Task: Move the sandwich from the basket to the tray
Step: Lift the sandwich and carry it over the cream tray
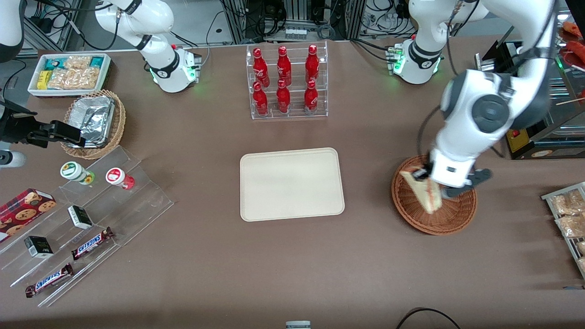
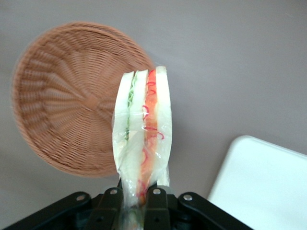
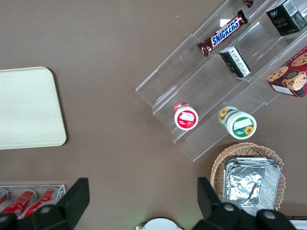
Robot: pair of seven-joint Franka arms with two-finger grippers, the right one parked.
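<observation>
The sandwich (image 2: 142, 129) is a clear-wrapped wedge of pale bread with green and red filling stripes, pinched at one end by the gripper (image 2: 134, 194) and hanging above the basket (image 2: 67, 100). The basket is round, reddish-brown woven wicker. Nearby lies the tray (image 1: 291, 183), smooth cream plastic with rounded corners.

The sandwich (image 2: 143, 139), a wedge of white bread with green and red filling in clear wrap, is pinched at one end by the gripper (image 2: 134, 196) and held above the basket (image 1: 450, 214). The basket, round, shallow, reddish-brown wicker, sits on the table toward the working arm's end. The tray (image 1: 291, 183), a cream rectangle with rounded corners, lies flat beside it, apart from it.
</observation>
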